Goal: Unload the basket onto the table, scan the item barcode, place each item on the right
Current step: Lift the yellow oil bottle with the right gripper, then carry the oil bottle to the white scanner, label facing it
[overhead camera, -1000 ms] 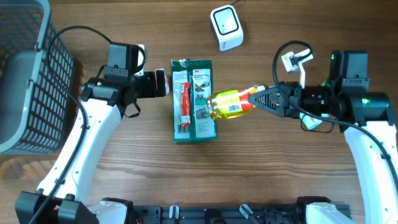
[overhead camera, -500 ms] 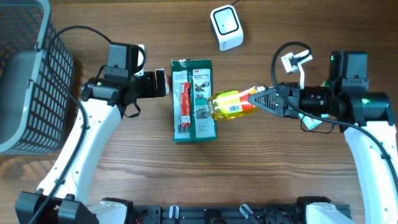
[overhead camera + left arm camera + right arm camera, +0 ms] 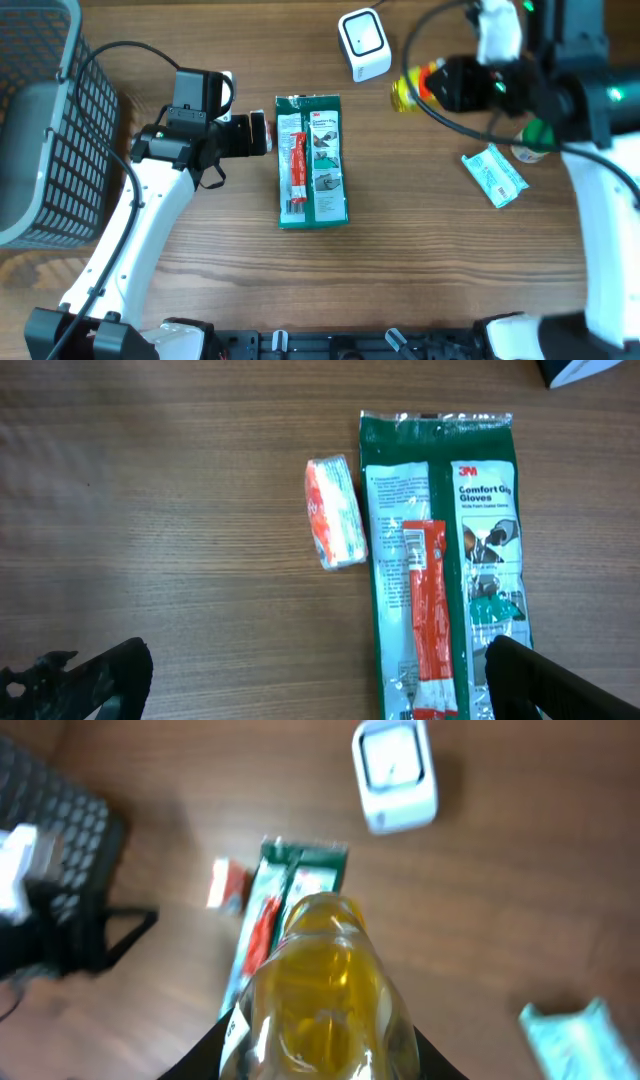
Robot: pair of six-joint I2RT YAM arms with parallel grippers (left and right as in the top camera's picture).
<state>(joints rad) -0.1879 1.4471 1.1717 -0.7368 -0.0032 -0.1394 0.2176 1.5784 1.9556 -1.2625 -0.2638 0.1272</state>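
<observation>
Wood counter [image 3: 420, 250], white scanner [image 3: 363, 45] at the far edge. The bottle [image 3: 408, 92] is up in the air just right of the scanner, not over its face.

Risks as I see them:
- Can't see the barcode from any angle. If the label faces up or away from the scanner window, there's no read.
- The bottle is round and glossy, and seems to be gripped near the cap end with the body sticking out. It could roll or droop in the grip on a wrist turn, or slip out and land on the scanner or the glove pack [image 3: 312, 160].
- The bottle sits beside the scanner rather than in front of it, so it needs a sideways shift. Too much and it knocks the scanner.

Right claw [image 3: 438, 85]: partly closed, clamped on the bottle, touching nothing else.

Left claw [image 3: 318, 655]: spread wide and empty, hovering over the counter just left of the glove pack, with a small orange packet [image 3: 335, 512] ahead of it. No contact with either.

Basket [image 3: 40, 120] is at far left and a blue-white packet [image 3: 493, 175] lies on the right, both well clear.
</observation>
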